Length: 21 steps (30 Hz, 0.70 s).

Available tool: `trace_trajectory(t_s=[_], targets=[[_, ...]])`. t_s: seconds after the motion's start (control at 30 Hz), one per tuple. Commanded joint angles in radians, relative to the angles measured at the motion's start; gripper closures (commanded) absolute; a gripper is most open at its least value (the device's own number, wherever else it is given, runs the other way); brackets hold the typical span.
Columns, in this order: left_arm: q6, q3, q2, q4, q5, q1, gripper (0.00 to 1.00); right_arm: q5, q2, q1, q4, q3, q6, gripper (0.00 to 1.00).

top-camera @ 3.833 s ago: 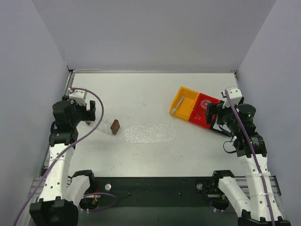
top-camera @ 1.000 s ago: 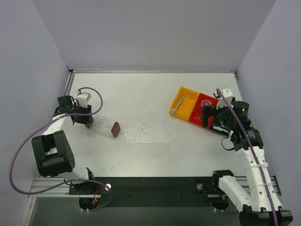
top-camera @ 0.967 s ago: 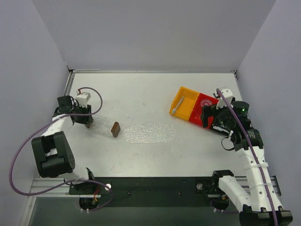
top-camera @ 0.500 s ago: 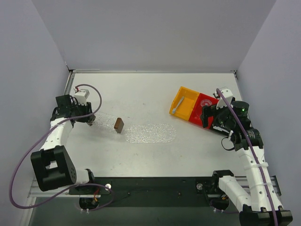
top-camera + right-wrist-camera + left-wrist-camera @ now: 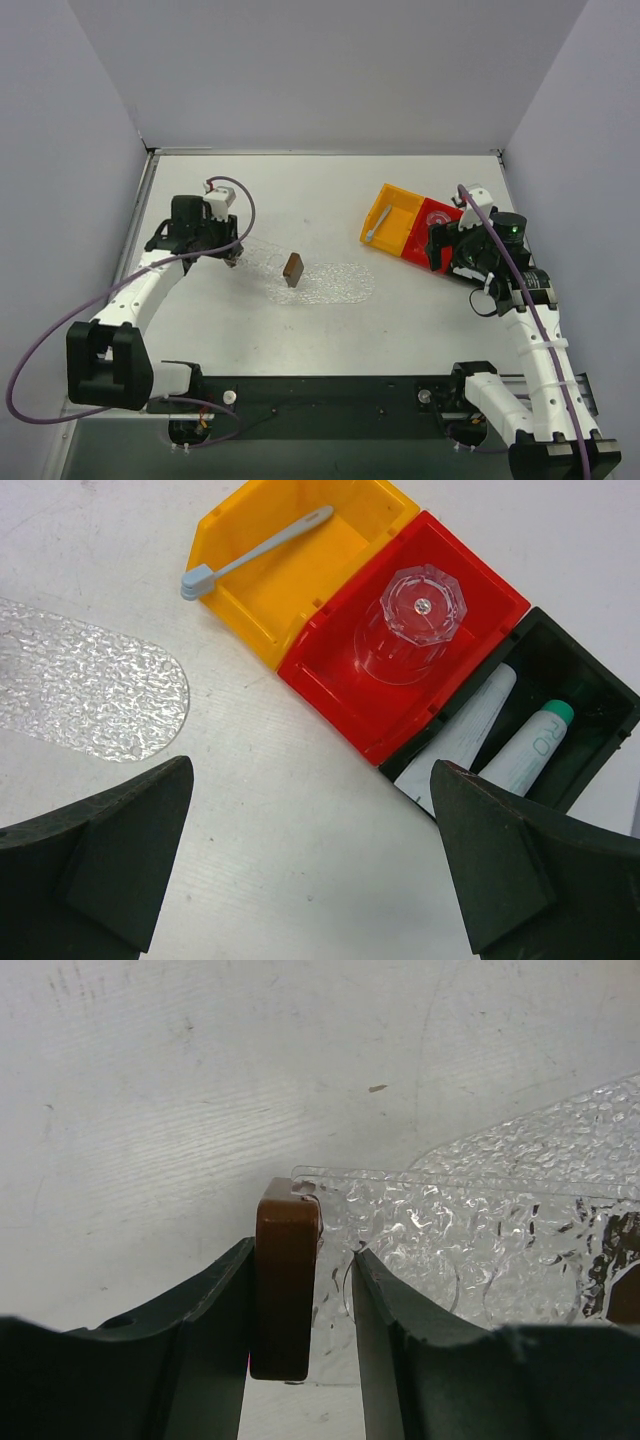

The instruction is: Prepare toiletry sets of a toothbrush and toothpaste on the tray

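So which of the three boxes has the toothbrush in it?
The yellow bin, at the end nearest the tray, has the toothbrush. The red bin holds a clear cup, the black bin two tubes.

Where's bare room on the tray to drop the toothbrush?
The tray's right half, toward the yellow bin, is bare. Its left end is crowded: the brown block sits over it, with the left gripper just beside.

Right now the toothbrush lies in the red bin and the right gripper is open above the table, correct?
No. The toothbrush lies in the yellow bin, not the red bin, as the right wrist view shows. The right gripper is open above the table, as stated.
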Motion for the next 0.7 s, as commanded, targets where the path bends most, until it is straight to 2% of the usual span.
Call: trace_trajectory(t_s=[0.0,0.33,0.67], targets=[[-0.146,0.068,0.002,0.052,-0.095,-0.088,1.0,-0.008,0.005,-0.02,0.018,0.014,-0.002,0.0],[-0.323,0.061,0.067,0.107,-0.209,-0.22,1.0,-0.031,0.004,-0.045,0.029,0.002,-0.008,0.0],[-0.442,0.056,0.07,0.048,-0.314,-0.263,1.0,-0.037,0.016,-0.051,0.035,-0.004,-0.015,0.0]])
